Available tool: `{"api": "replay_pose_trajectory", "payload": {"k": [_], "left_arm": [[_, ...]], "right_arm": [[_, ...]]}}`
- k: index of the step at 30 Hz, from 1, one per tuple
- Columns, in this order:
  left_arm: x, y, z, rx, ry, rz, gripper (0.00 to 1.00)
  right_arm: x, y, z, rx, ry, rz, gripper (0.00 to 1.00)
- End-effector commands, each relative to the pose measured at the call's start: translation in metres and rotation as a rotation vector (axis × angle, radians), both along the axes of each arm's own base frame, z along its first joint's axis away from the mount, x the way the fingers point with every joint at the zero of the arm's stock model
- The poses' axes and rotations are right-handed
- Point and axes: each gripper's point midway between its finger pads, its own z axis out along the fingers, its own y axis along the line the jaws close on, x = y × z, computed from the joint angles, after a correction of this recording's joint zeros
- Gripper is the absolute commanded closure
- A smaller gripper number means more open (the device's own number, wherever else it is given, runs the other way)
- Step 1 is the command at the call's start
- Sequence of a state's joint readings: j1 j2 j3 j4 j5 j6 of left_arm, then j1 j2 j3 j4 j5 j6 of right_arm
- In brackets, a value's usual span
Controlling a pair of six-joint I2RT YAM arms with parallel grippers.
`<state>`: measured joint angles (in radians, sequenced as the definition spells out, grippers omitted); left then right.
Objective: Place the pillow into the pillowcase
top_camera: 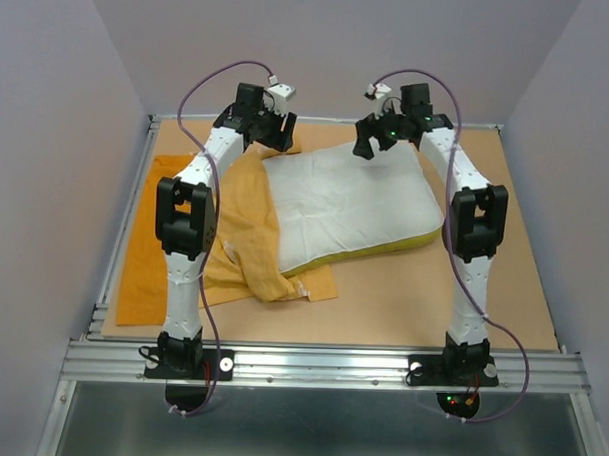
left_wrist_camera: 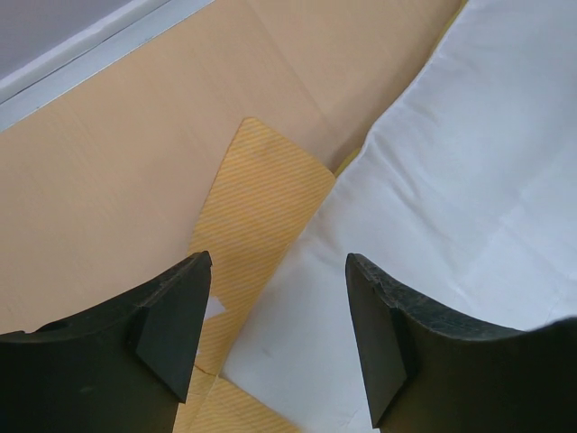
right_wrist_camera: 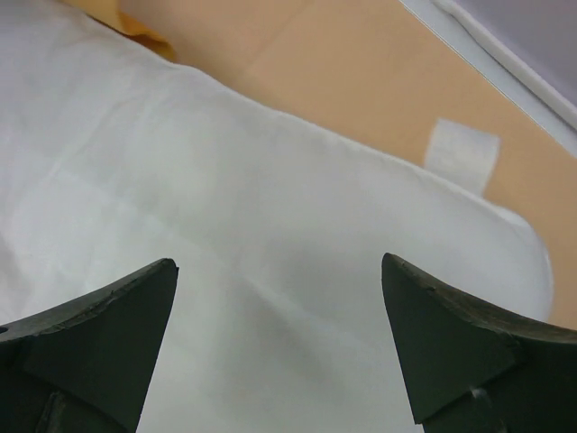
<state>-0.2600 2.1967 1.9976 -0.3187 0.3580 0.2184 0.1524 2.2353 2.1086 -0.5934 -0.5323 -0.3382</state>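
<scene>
The white pillow (top_camera: 350,208) lies flat in the middle of the table, yellow piping along its near edge. The orange-yellow pillowcase (top_camera: 214,250) is crumpled to its left, partly under the pillow's left edge. My left gripper (top_camera: 273,135) hovers open over the pillow's far left corner (left_wrist_camera: 424,207), where a flap of pillowcase (left_wrist_camera: 261,207) shows beside it. Above the pillow's far right part (right_wrist_camera: 270,225) my right gripper (top_camera: 373,140) stands wide open. Nothing sits between either pair of fingers.
The tan tabletop (top_camera: 432,303) is framed by a metal rail (top_camera: 320,364) at the near edge and grey walls on three sides. A small white tag sticks out from the pillow's far edge.
</scene>
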Motion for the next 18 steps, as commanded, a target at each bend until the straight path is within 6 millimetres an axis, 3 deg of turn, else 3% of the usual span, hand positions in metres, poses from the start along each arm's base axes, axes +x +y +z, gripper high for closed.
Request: {"api": "replay_pose_trajectory", "payload": {"k": [1, 3, 5, 9, 13, 15, 16, 17, 18], "left_arm": [[0.010, 0.000, 0.015, -0.030, -0.039, 0.012, 0.27], [0.011, 0.004, 0.010, -0.025, -0.029, 0.028, 0.27], [0.012, 0.006, 0.007, -0.028, -0.023, 0.038, 0.27], [0.016, 0.012, 0.000, -0.037, -0.004, 0.059, 0.27], [0.019, 0.015, -0.015, -0.034, 0.026, 0.080, 0.27], [0.022, 0.016, -0.019, -0.030, 0.027, 0.090, 0.28], [0.024, 0.015, -0.024, -0.029, 0.034, 0.091, 0.30], [0.025, 0.015, -0.024, -0.033, 0.034, 0.091, 0.31], [0.028, 0.013, -0.022, -0.040, 0.030, 0.092, 0.34]], "right_arm": [[0.001, 0.065, -0.010, -0.044, -0.095, 0.186, 0.00], [-0.001, 0.088, -0.026, -0.053, -0.094, 0.232, 0.00], [0.001, 0.104, -0.028, -0.051, -0.112, 0.249, 0.00], [0.013, 0.124, -0.045, -0.058, -0.152, 0.256, 0.00], [0.004, 0.132, -0.087, -0.107, -0.102, 0.284, 0.02], [-0.013, 0.135, -0.106, -0.116, -0.061, 0.327, 0.20], [-0.020, 0.136, -0.109, -0.116, -0.049, 0.343, 0.45], [-0.029, 0.141, -0.109, -0.097, -0.039, 0.374, 0.63], [-0.039, 0.140, -0.108, -0.090, -0.024, 0.389, 0.92]]}}
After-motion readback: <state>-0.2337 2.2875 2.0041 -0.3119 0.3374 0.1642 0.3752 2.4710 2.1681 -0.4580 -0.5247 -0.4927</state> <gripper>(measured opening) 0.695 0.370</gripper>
